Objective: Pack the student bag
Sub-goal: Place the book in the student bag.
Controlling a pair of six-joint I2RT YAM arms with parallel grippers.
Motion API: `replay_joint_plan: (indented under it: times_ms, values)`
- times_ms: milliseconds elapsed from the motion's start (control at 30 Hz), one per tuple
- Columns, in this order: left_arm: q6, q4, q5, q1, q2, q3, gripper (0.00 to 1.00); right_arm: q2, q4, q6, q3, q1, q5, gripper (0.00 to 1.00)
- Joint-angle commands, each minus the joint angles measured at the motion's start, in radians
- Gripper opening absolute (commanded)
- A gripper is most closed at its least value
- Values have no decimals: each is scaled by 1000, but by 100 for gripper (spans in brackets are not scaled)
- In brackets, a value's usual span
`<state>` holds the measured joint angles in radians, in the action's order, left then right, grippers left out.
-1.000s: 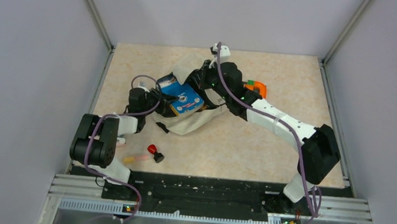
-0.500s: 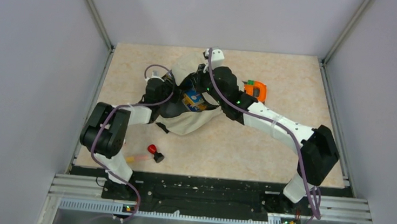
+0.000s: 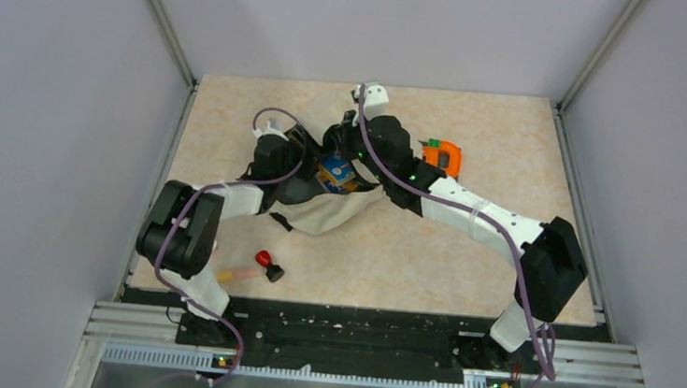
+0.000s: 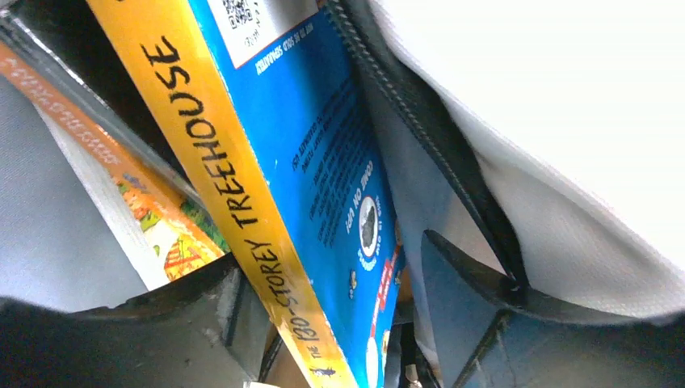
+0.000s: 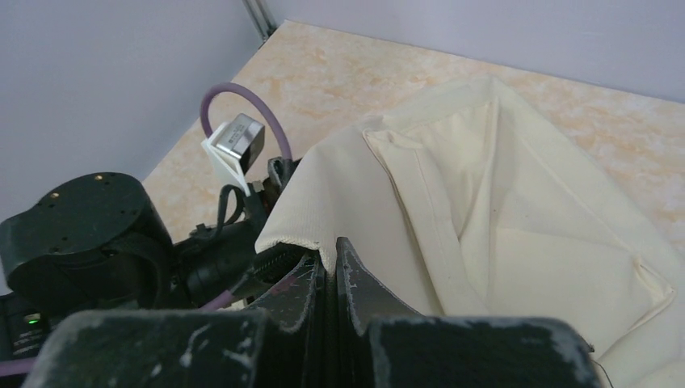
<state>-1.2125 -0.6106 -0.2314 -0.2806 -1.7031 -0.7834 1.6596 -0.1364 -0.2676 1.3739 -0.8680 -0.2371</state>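
Main item: student bag, a large soft cream fabric backpack with black zipper lines. It lies at the centre of the marbled beige table, between the two arms.

Orientation, top view: the long axis runs from lower centre towards upper centre, leaning slightly. The mouth is at the upper end and the closed end at the lower. Much of the bag is hidden under the arms.

Left wrist view only: a blue paperback book with a yellow spine reading "The 130-Storey Treehouse" sits tilted inside the mouth. A second, orange-edged book stands to its left. The black zipper and cream cloth are at the right. The left gripper has its jaws spread, straddling the blue book, with a gap on the right-hand side.

Right wrist view only: the right gripper is pinched tight on the bag's cream rim, which is lifted. The black left arm is at the lower left.

Top view only: an orange-and-green object lies right of the bag, and a red-capped black object lies below it; what either is cannot be told.
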Motion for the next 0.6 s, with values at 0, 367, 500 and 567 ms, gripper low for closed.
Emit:
replay_joint_plan:
  times_ms: [0,367,500,567]
  values:
    - [133,88,11,3,114,-8,71,-67,-79,15,13,-14,-24,0]
    - [310,265,-11,4,176,10,55,-81,-86,19,-9,-14,-19,0]
    - [325,242,-100,4,115,-30,43,-74,-86,17,-6,-14,-4,0]
    - [319,208,-116,1,92,-41,37,-73,-85,17,-6,-15,1,0]
